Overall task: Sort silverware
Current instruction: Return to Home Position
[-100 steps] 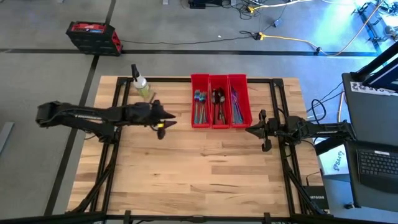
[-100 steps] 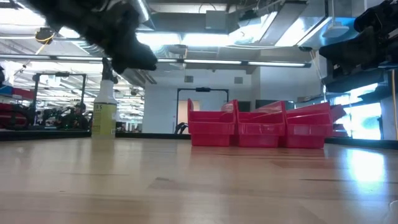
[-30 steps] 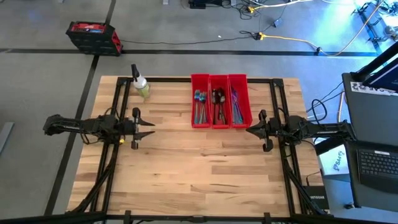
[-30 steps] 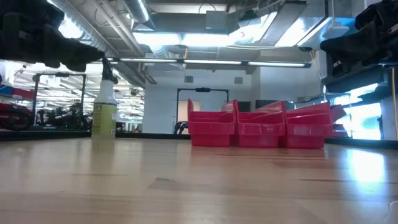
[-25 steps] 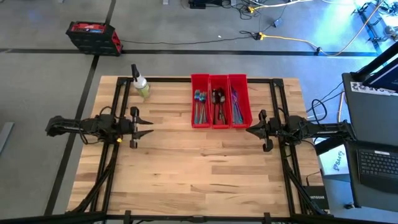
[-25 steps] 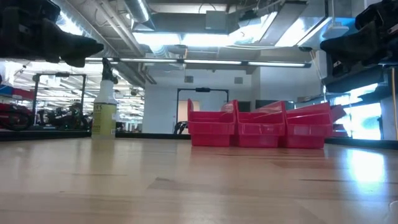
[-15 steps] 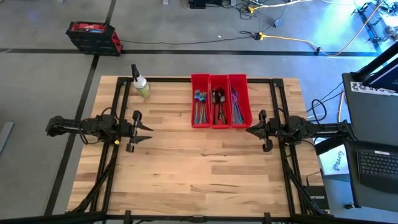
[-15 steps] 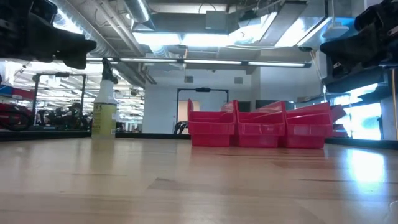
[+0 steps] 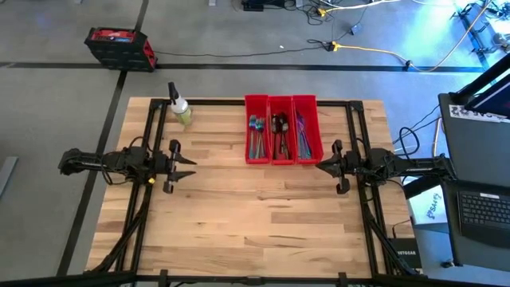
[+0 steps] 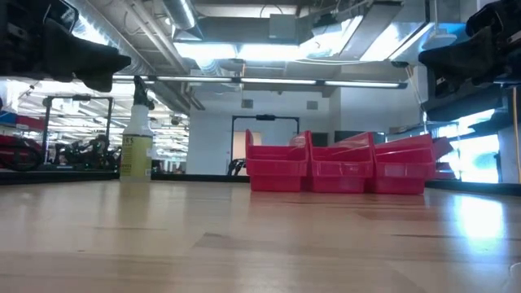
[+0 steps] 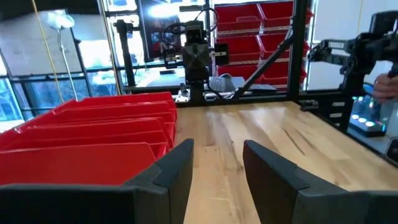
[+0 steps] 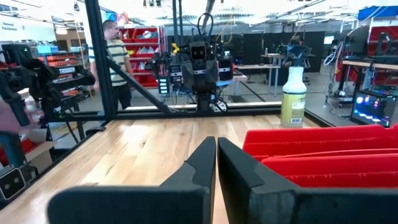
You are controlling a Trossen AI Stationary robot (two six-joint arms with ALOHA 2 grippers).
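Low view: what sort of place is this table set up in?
Probably a robotics lab or workshop: exposed ceiling ducts, racks of red bins beyond the table, a laptop and loose floor cables beside it.

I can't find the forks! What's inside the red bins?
From above, the three red bins hold silverware: bluish pieces left and right, darker ones in the middle. Whatever lies underneath is covered.

You have bare table [image 9: 255, 215] across the whole near half and in the wide stretch between the left gripper [image 9: 190, 166] and the right gripper [image 9: 319, 166]. At the far edge, three red bins [image 9: 280, 98] stand touching side by side. The spray bottle [image 9: 180, 109] stands upright near the far left corner, with open wood between bottle and bins.
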